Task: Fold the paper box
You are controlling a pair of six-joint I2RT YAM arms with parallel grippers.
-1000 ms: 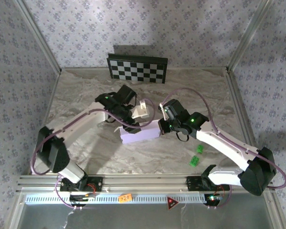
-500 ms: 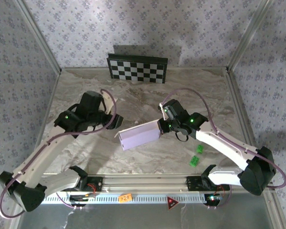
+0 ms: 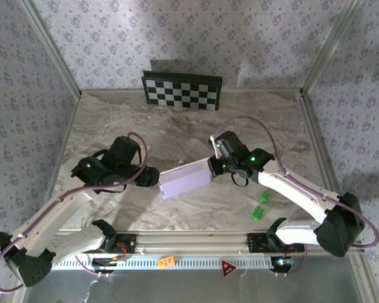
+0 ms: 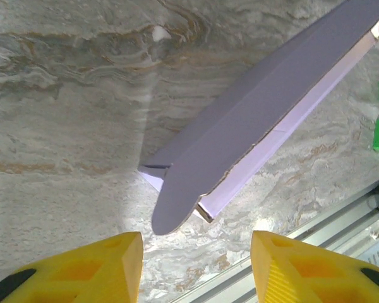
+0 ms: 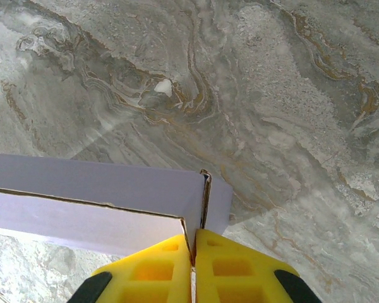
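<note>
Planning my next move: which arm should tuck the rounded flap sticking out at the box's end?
Left, I'd say. The left gripper is open and faces the rounded flap of the paper box. The right gripper is shut on the other end, holding it.

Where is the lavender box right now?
In the top view the box is near the middle of the table, its right end pinched by the right gripper, the open left gripper just off its left end.
</note>
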